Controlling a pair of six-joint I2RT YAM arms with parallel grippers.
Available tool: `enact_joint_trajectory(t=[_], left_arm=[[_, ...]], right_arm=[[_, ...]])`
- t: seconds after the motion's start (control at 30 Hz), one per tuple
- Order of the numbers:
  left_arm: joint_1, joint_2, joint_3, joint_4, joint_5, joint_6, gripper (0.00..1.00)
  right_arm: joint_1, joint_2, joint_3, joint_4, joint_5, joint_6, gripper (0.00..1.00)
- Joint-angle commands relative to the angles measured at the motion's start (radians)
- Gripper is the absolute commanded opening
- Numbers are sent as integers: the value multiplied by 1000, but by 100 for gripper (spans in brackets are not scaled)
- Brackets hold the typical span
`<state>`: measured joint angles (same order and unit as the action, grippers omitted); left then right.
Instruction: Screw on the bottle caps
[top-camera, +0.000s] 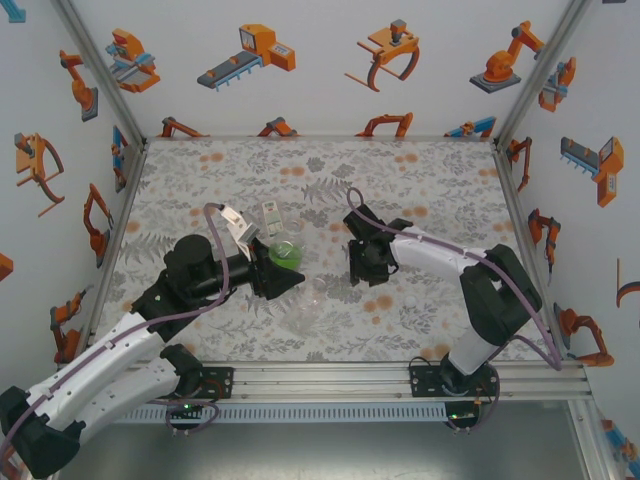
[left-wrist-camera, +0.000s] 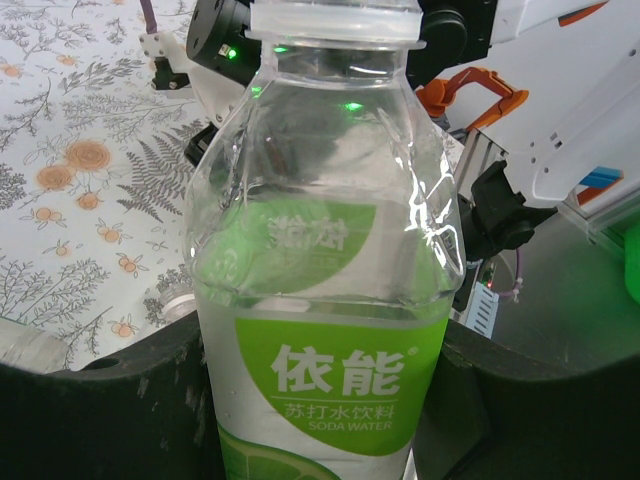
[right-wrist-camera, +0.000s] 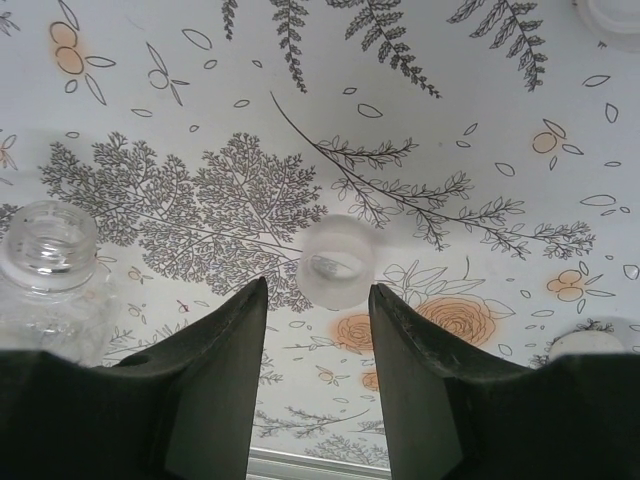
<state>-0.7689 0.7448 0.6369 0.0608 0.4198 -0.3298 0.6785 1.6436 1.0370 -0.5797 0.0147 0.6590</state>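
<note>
My left gripper (left-wrist-camera: 320, 340) is shut on a clear bottle with a green label (left-wrist-camera: 330, 300), held upright, a pale ring or cap at its top edge. From above, this bottle (top-camera: 284, 254) stands at the left gripper (top-camera: 290, 278). My right gripper (right-wrist-camera: 317, 284) is open, low over the table. A pale bottle cap (right-wrist-camera: 336, 262) lies just beyond its fingertips, not between them. To its left is a plain bottle with an open neck (right-wrist-camera: 50, 240). Seen from above, the right gripper (top-camera: 358, 270) sits right of the plain bottle (top-camera: 305, 312).
Another cap (right-wrist-camera: 612, 12) lies farther off at the right wrist view's top right, and a pale round thing (right-wrist-camera: 590, 345) at its right edge. Printed walls enclose the floral table (top-camera: 440, 180).
</note>
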Motion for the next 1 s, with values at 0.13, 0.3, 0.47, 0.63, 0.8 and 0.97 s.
enact_joint_trajectory(t=[0.13, 0.3, 0.47, 0.63, 0.8, 0.97], left_arm=[[5, -3, 30, 26, 20, -9, 0], [5, -9, 30, 20, 17, -7, 0], [5, -13, 29, 16, 17, -8, 0], [6, -16, 29, 15, 14, -8, 0], [5, -12, 30, 17, 13, -8, 0], [6, -10, 30, 17, 16, -11, 0]], right_arm=[[6, 7, 25, -22, -12, 14, 44], [7, 26, 15, -16, -8, 13, 45], [7, 41, 0, -2, -12, 14, 45], [7, 51, -11, 10, -12, 15, 45], [7, 69, -21, 24, -15, 15, 45], [6, 79, -37, 39, -17, 20, 43]])
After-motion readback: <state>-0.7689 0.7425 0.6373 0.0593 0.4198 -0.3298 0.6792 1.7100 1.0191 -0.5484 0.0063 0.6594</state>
